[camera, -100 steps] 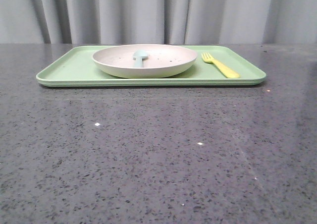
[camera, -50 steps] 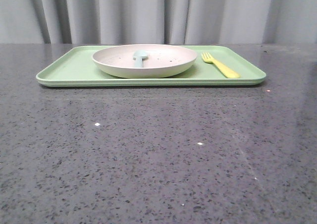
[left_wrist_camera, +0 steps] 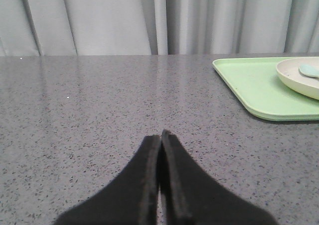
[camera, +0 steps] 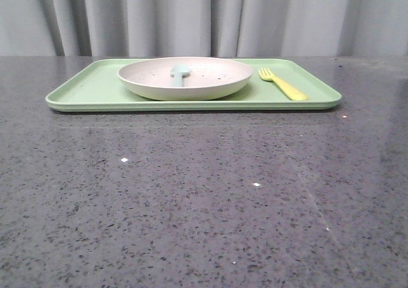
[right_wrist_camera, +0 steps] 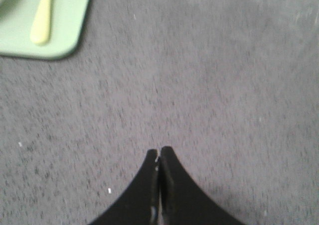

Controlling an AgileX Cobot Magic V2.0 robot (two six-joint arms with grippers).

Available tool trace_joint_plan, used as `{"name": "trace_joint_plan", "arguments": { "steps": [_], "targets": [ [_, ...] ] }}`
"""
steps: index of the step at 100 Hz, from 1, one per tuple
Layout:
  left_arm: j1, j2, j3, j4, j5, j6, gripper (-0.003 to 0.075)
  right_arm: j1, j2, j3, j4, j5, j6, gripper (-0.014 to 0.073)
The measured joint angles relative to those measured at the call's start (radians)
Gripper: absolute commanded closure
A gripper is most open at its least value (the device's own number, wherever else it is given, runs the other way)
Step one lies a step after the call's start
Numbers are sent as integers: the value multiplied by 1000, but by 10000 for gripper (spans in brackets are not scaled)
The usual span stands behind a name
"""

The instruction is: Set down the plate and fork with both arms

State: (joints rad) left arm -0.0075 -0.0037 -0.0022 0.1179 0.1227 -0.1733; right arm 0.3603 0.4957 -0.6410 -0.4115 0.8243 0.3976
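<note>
The speckled cream plate (camera: 185, 78) rests in the middle of the light-green tray (camera: 89, 90) at the far side of the table, with a light-blue spoon (camera: 180, 73) lying in it. The pale-yellow fork (camera: 284, 84) lies on the tray just right of the plate. The left wrist view catches the tray (left_wrist_camera: 249, 85) and the plate's edge (left_wrist_camera: 299, 80) off to one side. My left gripper (left_wrist_camera: 160, 134) is shut and empty over bare table. My right gripper (right_wrist_camera: 159, 151) is likewise shut and empty, well away from the fork (right_wrist_camera: 42, 18) on the tray's corner. Neither arm appears in the front view.
The dark speckled stone table (camera: 204, 199) stretches between the tray and the near edge. Grey curtains (camera: 204, 17) hang behind the table.
The front view has shifted very slightly; plate, spoon, fork and tray stay where they were.
</note>
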Motion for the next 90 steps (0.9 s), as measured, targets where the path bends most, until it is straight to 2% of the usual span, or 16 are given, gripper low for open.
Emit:
{"name": "trace_joint_plan", "arguments": {
  "steps": [26,42,78,90],
  "targets": [
    [0,0,0,0,0,0,741,-131,-93,113,11,-235,-71,662],
    [0,0,0,0,0,0,741,-209,-172,230,54,-321,-75,662],
    [0,0,0,-2,2,0,741,-219,-193,279,75,-399,-81,662],
    [0,0,0,-2,2,0,741,-219,-193,298,145,-464,-172,662]
  ]
}}
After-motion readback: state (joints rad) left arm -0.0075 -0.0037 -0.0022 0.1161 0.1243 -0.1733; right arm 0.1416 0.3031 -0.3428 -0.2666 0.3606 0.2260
